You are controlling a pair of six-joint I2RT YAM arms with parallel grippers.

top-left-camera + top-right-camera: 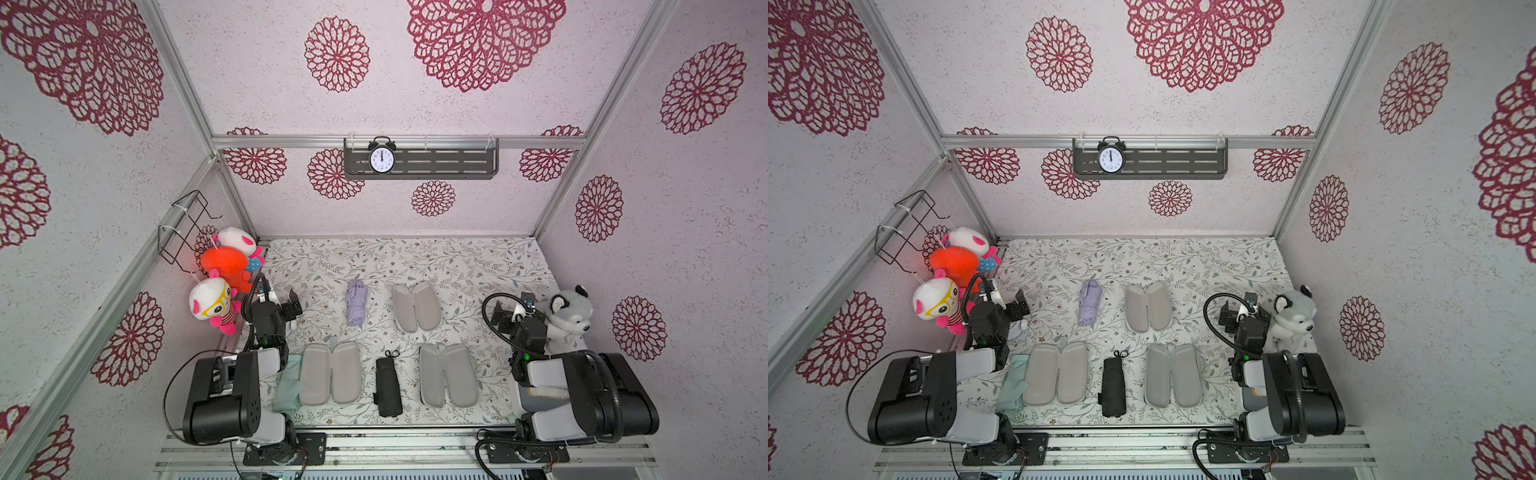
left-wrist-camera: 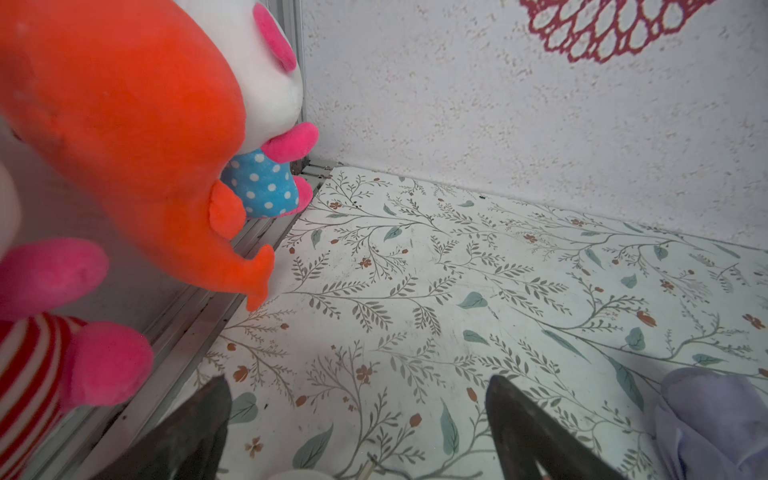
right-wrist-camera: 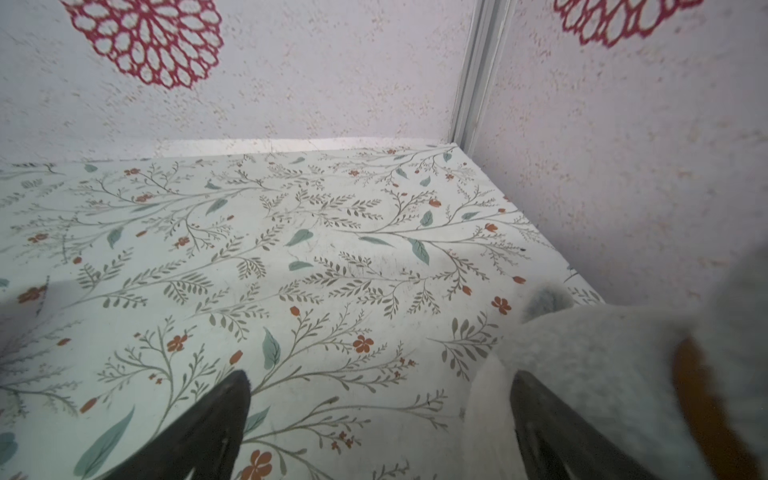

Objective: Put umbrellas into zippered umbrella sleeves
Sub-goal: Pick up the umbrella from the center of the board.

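Note:
Three zippered umbrella sleeves lie open, grey lining up: one at the back (image 1: 417, 305) (image 1: 1149, 305), two in front (image 1: 330, 373) (image 1: 448, 375). The lilac umbrella (image 1: 357, 307) (image 1: 1090, 305) lies left of the back sleeve; its end shows in the left wrist view (image 2: 715, 424). Between the front sleeves lies the black umbrella (image 1: 388, 386). The mint green umbrella (image 1: 289, 386) sits partly under my left arm. My left gripper (image 1: 293, 309) (image 2: 359, 382) is open and empty, left of the lilac umbrella. My right gripper (image 1: 500, 318) (image 3: 380, 376) is open and empty at the right side.
Plush toys (image 1: 224, 266) (image 2: 124, 124) hang on the left wall beside my left arm. A grey husky plush (image 1: 569, 316) (image 3: 623, 374) stands against my right wrist. A clock (image 1: 381, 160) sits on a back-wall shelf. A wire basket (image 1: 183, 224) hangs on the left wall.

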